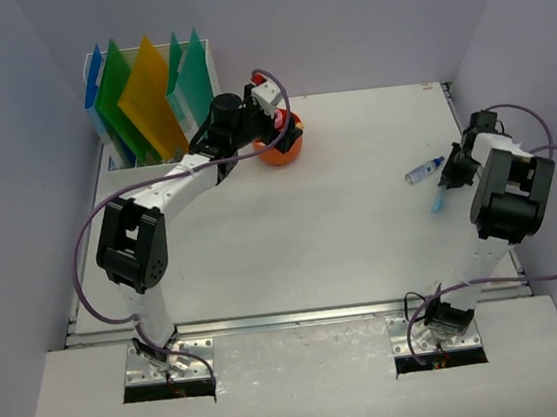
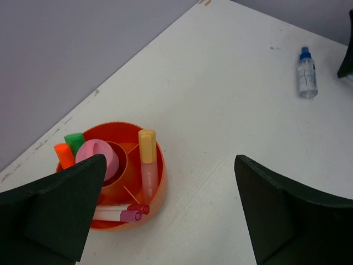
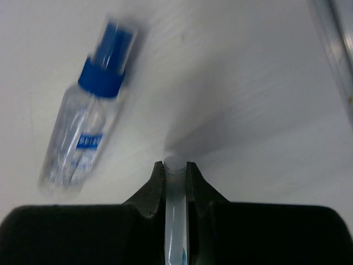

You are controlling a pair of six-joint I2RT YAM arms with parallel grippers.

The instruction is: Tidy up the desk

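**Right pincer bites a pen, left one gapes over the pot**

The white worktop (image 1: 292,237) fills the middle of the overhead view, lavender walls around it and a metal rail along its near edge. At the back, the left pincer (image 2: 171,182) hovers with its jaws wide apart and nothing between them. The orange pot (image 1: 274,155) is just under it, packed with markers, a yellow-capped highlighter (image 2: 146,160) leaning on its rim. The file rack (image 1: 111,152) with coloured folders (image 1: 150,97) stands beside it in the far-left corner. On the right, the right pincer (image 3: 175,171) is clamped on a thin pale blue pen (image 3: 176,210). A clear spray bottle (image 3: 83,132) with a blue cap lies flat just beside it.
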